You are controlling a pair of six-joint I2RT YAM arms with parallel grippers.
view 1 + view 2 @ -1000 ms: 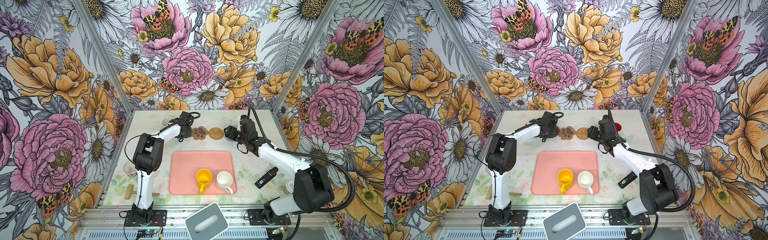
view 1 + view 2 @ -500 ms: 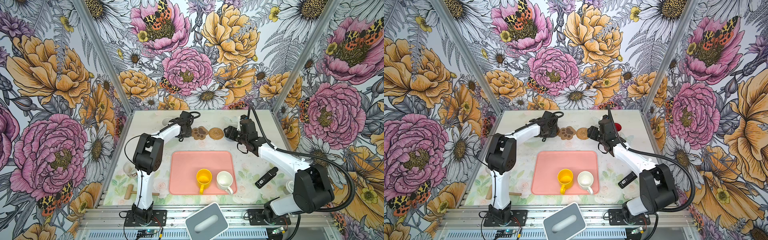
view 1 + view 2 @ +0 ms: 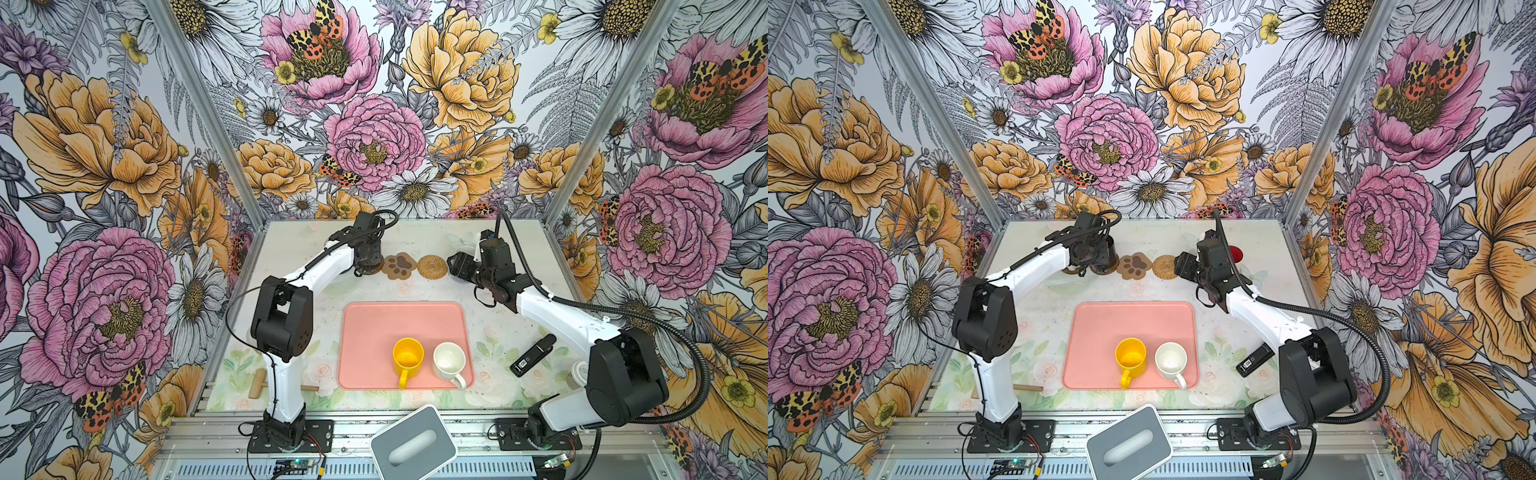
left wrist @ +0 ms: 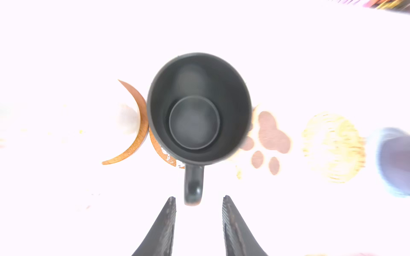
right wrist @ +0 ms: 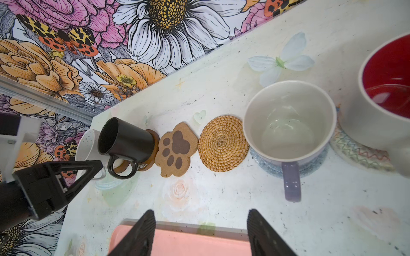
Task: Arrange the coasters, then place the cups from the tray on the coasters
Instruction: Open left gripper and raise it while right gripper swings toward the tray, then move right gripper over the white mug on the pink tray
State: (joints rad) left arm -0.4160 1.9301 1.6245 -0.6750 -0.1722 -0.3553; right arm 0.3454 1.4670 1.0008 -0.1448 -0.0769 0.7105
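Six coasters are being shown in a row along the far side of the table, four of them being occupied by mugs. At the left end, a white speckled mug is being carried by a brown disc. Beside it, the black mug is being borne upright by the second brown disc. Its handle is being pointed at the left gripper, whose fingers are being held apart. The handle's outer end is being flanked by the two fingertips, a gap on each side, nothing being gripped.

Next along, the paw-print coaster and the rattan coaster are being left bare. The lavender mug is being supported by the grey-blue woven coaster. The right gripper is being held above the table with its fingers spread wide and empty, the lavender handle lying beyond the fingertips, untouched. At the right end, the red-lined white mug is being carried by the cream lacy coaster.

Nearer the camera, the yellow mug and the cream-white mug are being held by the pink tray.
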